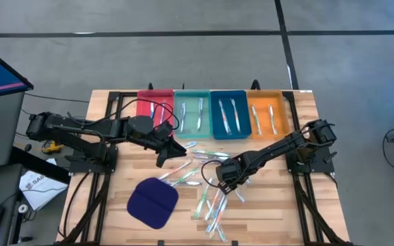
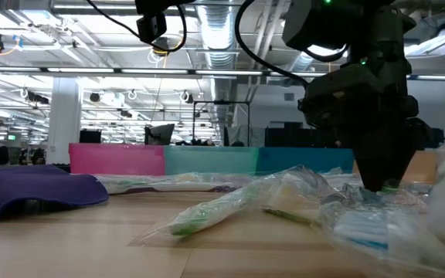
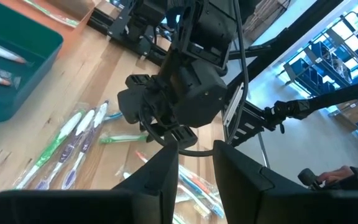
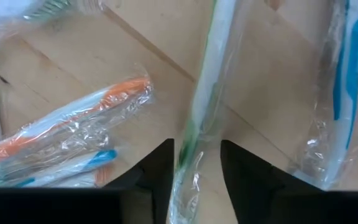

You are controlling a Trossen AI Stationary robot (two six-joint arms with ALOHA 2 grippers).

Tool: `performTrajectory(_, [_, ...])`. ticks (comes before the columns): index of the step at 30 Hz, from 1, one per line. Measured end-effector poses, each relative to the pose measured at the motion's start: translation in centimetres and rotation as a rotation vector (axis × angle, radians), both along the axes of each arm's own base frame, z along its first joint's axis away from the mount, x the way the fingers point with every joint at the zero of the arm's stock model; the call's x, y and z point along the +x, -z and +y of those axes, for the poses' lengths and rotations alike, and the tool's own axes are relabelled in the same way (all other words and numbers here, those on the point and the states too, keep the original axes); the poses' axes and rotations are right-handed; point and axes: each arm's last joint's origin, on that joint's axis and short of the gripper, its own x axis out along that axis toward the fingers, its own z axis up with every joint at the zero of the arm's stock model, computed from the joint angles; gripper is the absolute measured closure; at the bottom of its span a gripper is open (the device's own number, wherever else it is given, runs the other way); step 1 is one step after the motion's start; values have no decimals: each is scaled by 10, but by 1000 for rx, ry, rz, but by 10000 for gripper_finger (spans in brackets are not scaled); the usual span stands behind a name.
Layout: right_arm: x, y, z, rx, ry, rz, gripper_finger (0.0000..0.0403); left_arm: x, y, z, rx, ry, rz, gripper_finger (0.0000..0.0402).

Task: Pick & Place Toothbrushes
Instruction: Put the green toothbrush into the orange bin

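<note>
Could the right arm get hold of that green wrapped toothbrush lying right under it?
Probably yes: the right gripper already straddles the green toothbrush on the table, and nothing lies over it.

The green toothbrush point(image 4: 199, 118) runs off the frame beyond the right gripper point(image 4: 194, 163); wrapped toothbrushes point(image 2: 377, 224) nearest the low camera blur together.
</note>
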Motion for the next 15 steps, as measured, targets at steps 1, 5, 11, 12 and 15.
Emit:
performTrajectory(1, [0,0,0,-1,-6,-1,287,0,0,0,0,0,0,308])
performTrajectory(5, [0,0,0,1,-19,-2,329,0,0,0,0,-1,-1,308])
performTrajectory(11, [1,0,-2,-1,-30,-5,392,0,0,0,6,-17,-7,308])
performTrajectory(12, [1,0,-2,-1,-28,-5,390,0,0,0,6,-17,-7,308])
performTrajectory(15, [1,0,-4,-1,-25,-3,390,0,0,0,6,-17,-7,308])
